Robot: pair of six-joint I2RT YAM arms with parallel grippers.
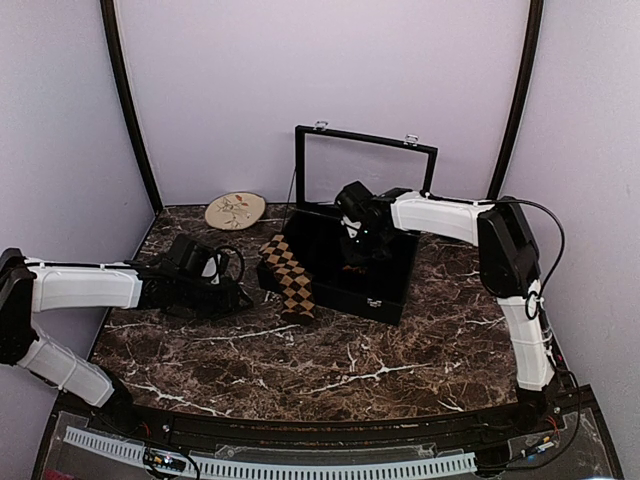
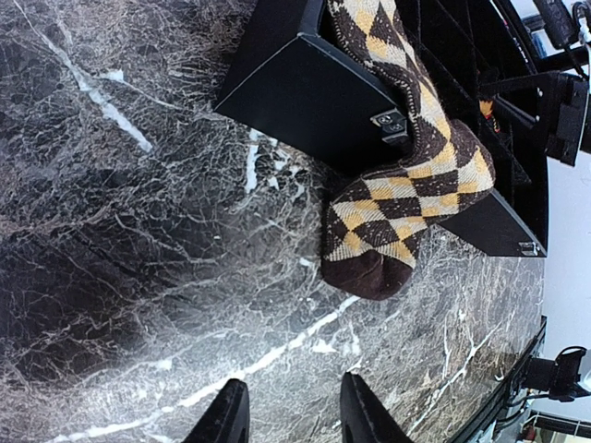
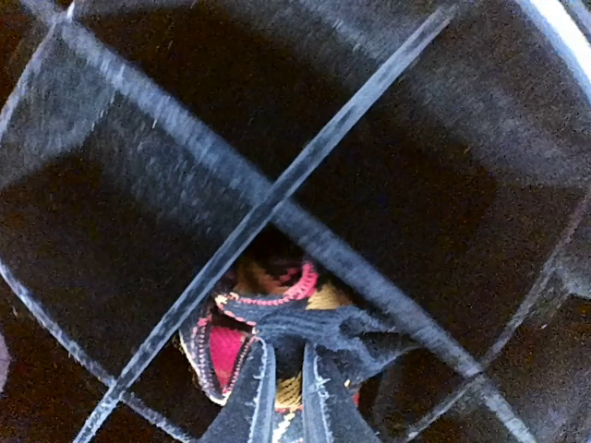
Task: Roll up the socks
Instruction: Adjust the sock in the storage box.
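Red sock point(image 3: 224, 358) is pinched between the almost closed fingers of the right gripper point(image 3: 285, 353), inside the case point(image 3: 138, 185). Left gripper point(image 2: 292, 392) is half open, empty; tan sock point(image 2: 397, 212) lies ahead of its fingertips.

We can read no writing, brand, number or sign in any view; the tan sock point(image 2: 397, 203), the red sock point(image 3: 224, 355), the black case point(image 2: 305, 92) and the counter point(image 2: 138, 258) show us none.
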